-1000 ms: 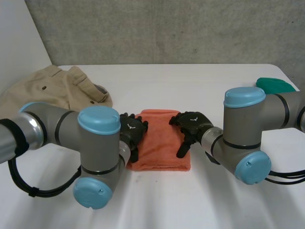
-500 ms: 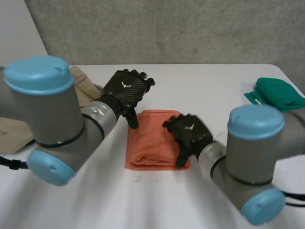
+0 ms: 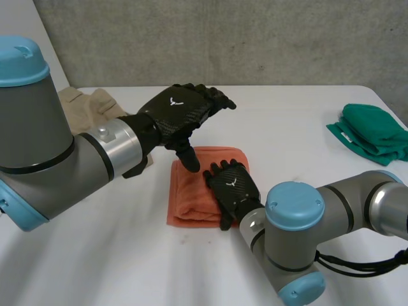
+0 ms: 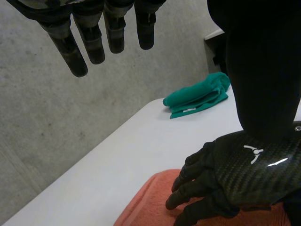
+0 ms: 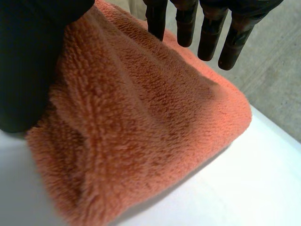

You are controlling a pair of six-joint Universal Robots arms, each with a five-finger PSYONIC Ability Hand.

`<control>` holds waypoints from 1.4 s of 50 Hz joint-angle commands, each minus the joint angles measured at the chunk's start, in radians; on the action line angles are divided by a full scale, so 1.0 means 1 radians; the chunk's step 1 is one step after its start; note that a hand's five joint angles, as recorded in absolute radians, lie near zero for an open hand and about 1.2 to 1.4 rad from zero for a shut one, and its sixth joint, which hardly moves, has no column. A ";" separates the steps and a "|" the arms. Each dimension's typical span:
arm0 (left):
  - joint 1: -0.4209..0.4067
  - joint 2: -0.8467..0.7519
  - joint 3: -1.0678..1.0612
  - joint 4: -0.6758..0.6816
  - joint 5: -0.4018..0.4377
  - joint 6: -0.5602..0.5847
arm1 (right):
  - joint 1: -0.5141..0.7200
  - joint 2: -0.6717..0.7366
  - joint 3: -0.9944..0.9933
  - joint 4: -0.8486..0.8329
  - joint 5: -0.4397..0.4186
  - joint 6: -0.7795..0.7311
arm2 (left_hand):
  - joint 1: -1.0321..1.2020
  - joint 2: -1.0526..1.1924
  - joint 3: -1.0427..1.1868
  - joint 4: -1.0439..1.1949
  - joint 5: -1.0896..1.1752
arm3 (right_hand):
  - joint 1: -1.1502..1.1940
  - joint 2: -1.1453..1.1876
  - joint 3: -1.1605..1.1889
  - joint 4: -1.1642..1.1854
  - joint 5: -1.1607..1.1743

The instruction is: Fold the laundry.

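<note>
On the folded orange towel, the right hand lays straight fingers; at 11 o'clock the left hand hovers, fingers spread.

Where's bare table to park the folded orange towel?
Bare table between the orange towel and the green cloth, and along the far edge. Crowded at the towel: right hand flat on it, left hand above; beige trousers further left.

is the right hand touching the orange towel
Touching. In the left wrist view the right hand lies palm down, pressed onto the orange towel, with no gap between them.
</note>
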 commanded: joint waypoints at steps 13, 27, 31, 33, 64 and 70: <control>-0.003 0.009 0.003 0.002 -0.004 -0.003 | -0.014 0.044 -0.140 0.001 -0.018 -0.011 | -0.024 -0.017 -0.026 -0.022 -0.031 | 0.846 0.826 0.836 0.816 0.818; -0.002 0.018 0.003 0.003 -0.004 -0.027 | -0.322 -0.075 -0.056 0.033 -0.130 -0.036 | -0.021 -0.014 -0.023 -0.019 -0.028 | 1.198 1.179 1.188 1.168 1.170; -0.002 0.027 0.003 0.003 -0.004 -0.027 | -0.463 -0.118 -0.042 0.040 -0.265 -0.123 | -0.021 -0.014 -0.023 -0.019 -0.028 | 1.198 1.179 1.188 1.168 1.170; -0.002 0.027 0.000 0.003 -0.005 -0.027 | -0.521 -0.121 -0.049 0.040 -0.326 -0.161 | -0.021 -0.014 -0.023 -0.019 -0.028 | 1.198 1.179 1.188 1.168 1.170; -0.003 0.093 -0.009 0.009 -0.004 -0.093 | -1.014 0.183 -0.516 -0.405 -0.705 0.352 | -0.018 -0.011 -0.021 -0.016 -0.025 | 1.198 1.179 1.188 1.168 1.170; -0.003 0.093 -0.026 0.011 -0.004 -0.096 | -1.059 0.354 -0.485 -0.416 -0.827 0.319 | -0.015 -0.008 -0.018 -0.013 -0.022 | 1.198 1.179 1.188 1.168 1.170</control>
